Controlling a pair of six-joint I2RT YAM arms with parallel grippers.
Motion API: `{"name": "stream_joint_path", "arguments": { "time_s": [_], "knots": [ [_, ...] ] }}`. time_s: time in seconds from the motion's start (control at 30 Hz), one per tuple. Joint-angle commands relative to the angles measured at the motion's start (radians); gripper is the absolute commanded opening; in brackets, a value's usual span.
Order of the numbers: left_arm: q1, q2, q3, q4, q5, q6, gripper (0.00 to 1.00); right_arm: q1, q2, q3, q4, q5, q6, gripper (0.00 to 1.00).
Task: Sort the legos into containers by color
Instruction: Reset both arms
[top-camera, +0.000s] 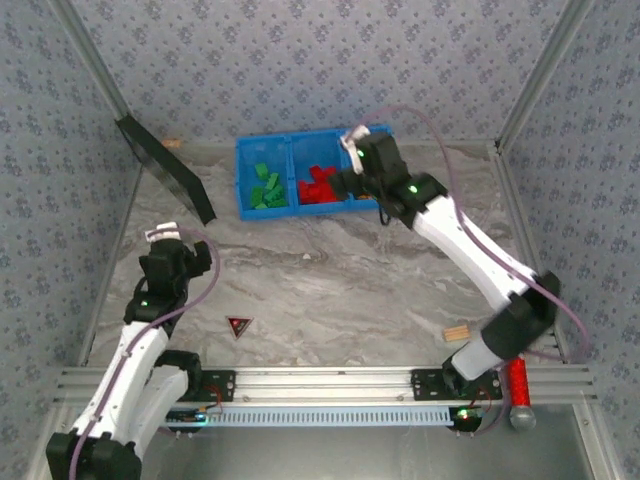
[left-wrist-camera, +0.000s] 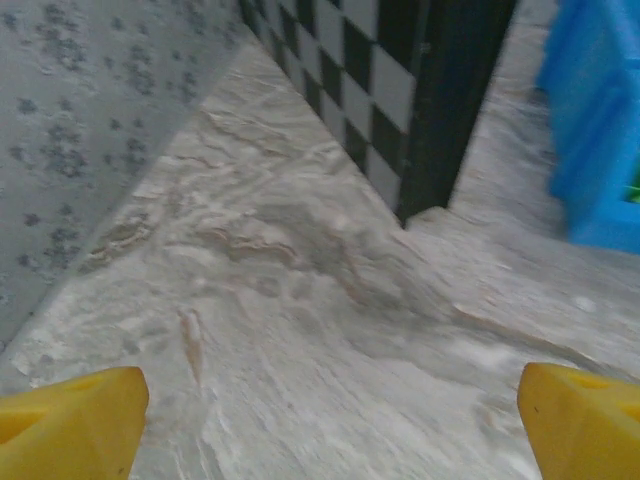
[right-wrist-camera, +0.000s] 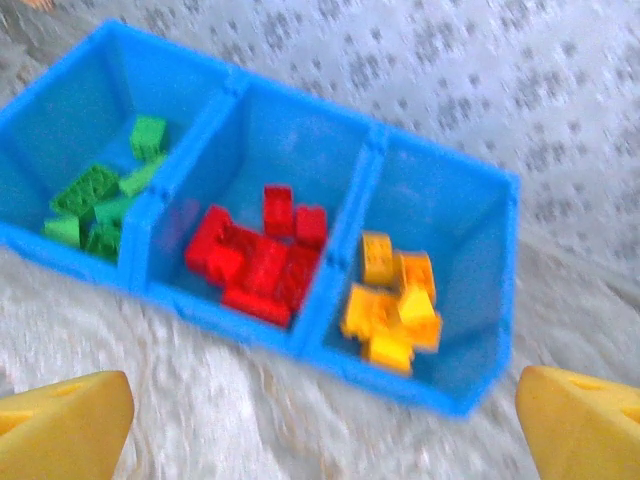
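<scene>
Sorting: judged complete; next move calls for drawing both arms back. Blue bin (right-wrist-camera: 300, 140): three compartments. Right gripper (right-wrist-camera: 320, 430): arm outstretched, raised over bin's right end, jaws apart, empty. Left gripper (left-wrist-camera: 330, 420): well left of bin, low, jaws apart, empty. Green legos (right-wrist-camera: 100, 200), red legos (right-wrist-camera: 255, 260), orange-yellow legos (right-wrist-camera: 395, 310): bin's left, middle, right compartments.

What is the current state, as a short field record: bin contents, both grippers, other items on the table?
bin: blue bin, three compartments, far side of table
left compartment: green legos
middle compartment: red legos
right compartment: orange-yellow legos
left arm: left gripper open, nothing between fingers, low over the table near the checkered panel
right arm: right gripper open, nothing between fingers, above the bin's right end
other items: wooden block, triangle sticker
</scene>
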Motion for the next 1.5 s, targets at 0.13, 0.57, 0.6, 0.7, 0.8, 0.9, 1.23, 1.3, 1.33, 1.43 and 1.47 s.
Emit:
{"name": "stream_joint_path", "arguments": {
  "time_s": [0.13, 0.57, 0.6, 0.7, 0.8, 0.9, 1.23, 1.3, 1.33, 1.43, 1.47],
  "knots": [
    [0.103, 0.271, -0.198, 0.743, -0.034, 0.053, 0.96, -0.018, -0.343, -0.472, 0.074, 0.048, 0.083, 1.0],
    [0.132, 0.844, -0.078, 1.115, 0.205, 0.145, 1.0, -0.14, -0.592, -0.848, 0.242, 0.262, 0.166, 1.0],
    [0.133, 0.814, -0.055, 1.018, 0.209, 0.135, 1.0, -0.154, -0.624, -0.906, 0.325, 0.232, 0.148, 1.0],
    [0.133, 0.822, -0.059, 1.035, 0.218, 0.142, 1.0, -0.204, -0.694, -1.075, 0.588, 0.149, 0.097, 1.0],
    [0.133, 0.821, -0.059, 1.031, 0.219, 0.143, 1.0, -0.271, -0.691, -1.206, 0.83, 0.127, 0.081, 1.0],
    [0.131, 0.822, -0.06, 1.031, 0.218, 0.144, 1.0, -0.379, -0.641, -1.189, 0.839, 0.06, 0.111, 1.0],
    [0.129, 0.824, -0.061, 1.038, 0.215, 0.146, 1.0, -0.522, -0.23, -1.243, 1.322, -0.071, -0.064, 1.0],
    [0.128, 0.823, -0.061, 1.038, 0.213, 0.146, 1.0, -0.555, -0.161, -1.207, 1.354, -0.136, -0.054, 1.0],
    [0.128, 0.824, -0.062, 1.038, 0.213, 0.146, 1.0, -0.564, -0.127, -1.191, 1.366, -0.158, -0.052, 1.0],
    [0.129, 0.824, -0.062, 1.038, 0.213, 0.146, 1.0, -0.567, -0.03, -1.125, 1.324, -0.186, -0.063, 1.0],
    [0.129, 0.824, -0.061, 1.038, 0.213, 0.146, 1.0, -0.572, -0.021, -1.119, 1.314, -0.171, -0.044, 1.0]
  ]
}}
